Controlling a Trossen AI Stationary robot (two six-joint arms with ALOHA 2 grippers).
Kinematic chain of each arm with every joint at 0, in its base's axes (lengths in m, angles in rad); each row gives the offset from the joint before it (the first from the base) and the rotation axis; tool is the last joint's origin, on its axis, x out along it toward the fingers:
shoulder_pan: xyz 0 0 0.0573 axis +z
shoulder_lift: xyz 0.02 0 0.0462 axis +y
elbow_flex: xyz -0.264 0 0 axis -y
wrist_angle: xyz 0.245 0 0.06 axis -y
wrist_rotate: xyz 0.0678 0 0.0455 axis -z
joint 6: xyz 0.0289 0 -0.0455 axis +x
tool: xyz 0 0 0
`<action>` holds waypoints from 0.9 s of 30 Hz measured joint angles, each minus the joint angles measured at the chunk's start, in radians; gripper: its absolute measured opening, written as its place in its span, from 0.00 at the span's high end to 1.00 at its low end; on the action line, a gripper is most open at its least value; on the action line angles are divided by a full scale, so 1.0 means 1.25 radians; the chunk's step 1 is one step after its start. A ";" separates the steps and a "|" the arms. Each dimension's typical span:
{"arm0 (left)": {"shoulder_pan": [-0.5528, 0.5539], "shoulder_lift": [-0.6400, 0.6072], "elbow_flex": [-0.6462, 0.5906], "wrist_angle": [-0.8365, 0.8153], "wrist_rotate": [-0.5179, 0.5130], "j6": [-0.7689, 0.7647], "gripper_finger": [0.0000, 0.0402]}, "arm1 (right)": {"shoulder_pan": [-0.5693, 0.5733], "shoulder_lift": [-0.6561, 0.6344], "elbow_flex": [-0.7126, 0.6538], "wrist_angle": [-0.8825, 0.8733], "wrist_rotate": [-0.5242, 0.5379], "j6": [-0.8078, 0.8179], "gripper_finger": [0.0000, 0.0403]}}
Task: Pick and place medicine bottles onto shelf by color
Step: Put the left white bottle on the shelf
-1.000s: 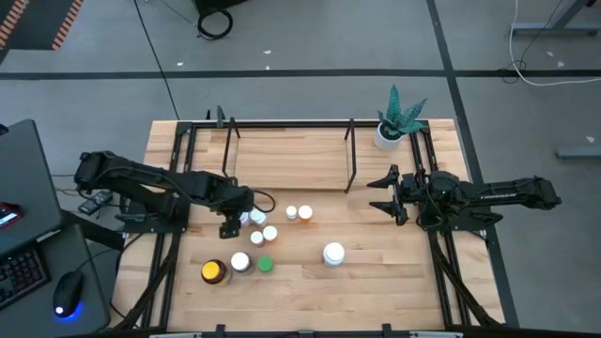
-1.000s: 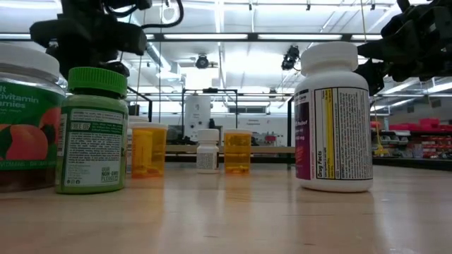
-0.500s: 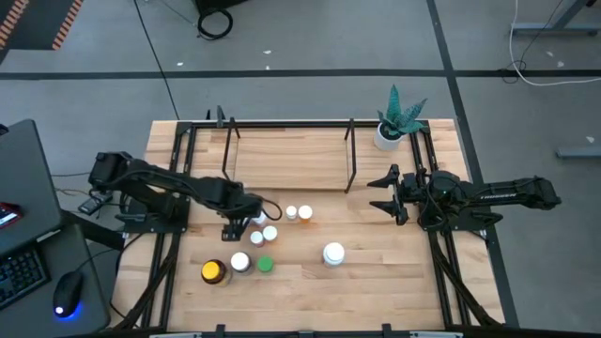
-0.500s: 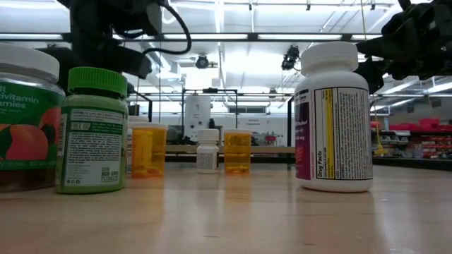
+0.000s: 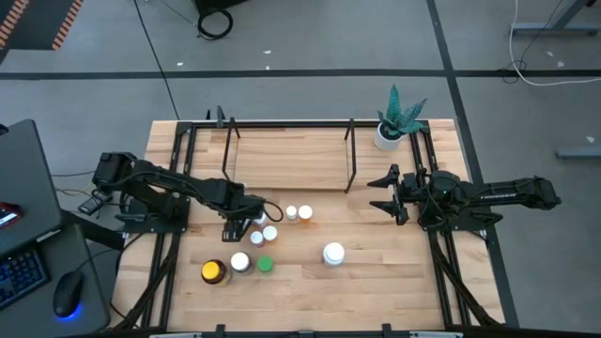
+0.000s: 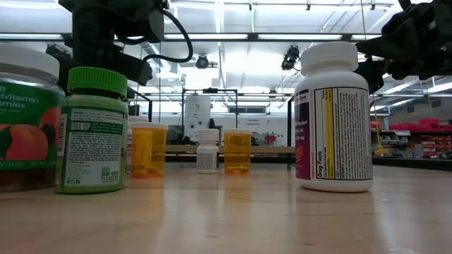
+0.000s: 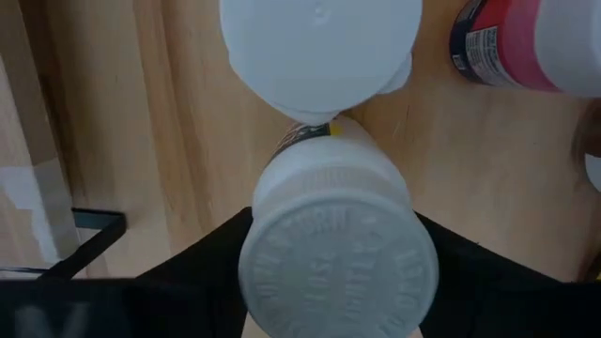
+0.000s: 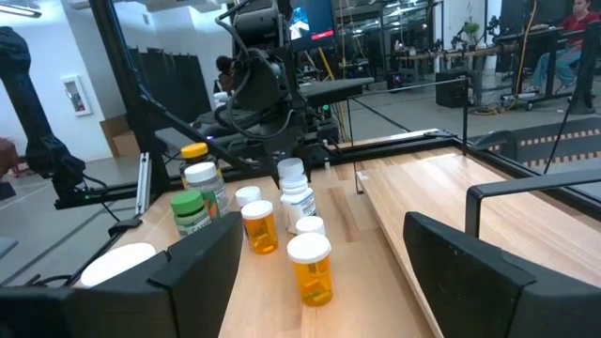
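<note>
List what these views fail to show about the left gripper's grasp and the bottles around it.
- Left gripper: the arm partly covers its fingers in the high view, so the grip stays unconfirmed.
- White-capped bottle: in the left wrist view its cap fills the lower middle of the frame; label hidden, contact with the dark fingers unclear.
- Red-labelled bottle: cut off by the picture's edge.
- Vitamin jar: cut off in the low view.

Two dark jointed arms [image 5: 169, 188], looping black cables, flat black claw fingers [image 8: 202, 268].
</note>
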 joint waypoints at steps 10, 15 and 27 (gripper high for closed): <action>0.041 -0.018 0.086 -0.144 -0.005 0.001 0.42 | 0.000 0.000 0.000 0.000 0.000 0.000 0.25; 0.086 -0.018 0.162 -0.229 -0.079 0.024 0.41 | 0.000 0.000 0.000 0.000 0.000 0.000 0.25; 0.267 -0.013 0.227 -0.049 -0.139 0.129 0.40 | 0.000 0.000 0.000 0.000 0.000 0.000 0.25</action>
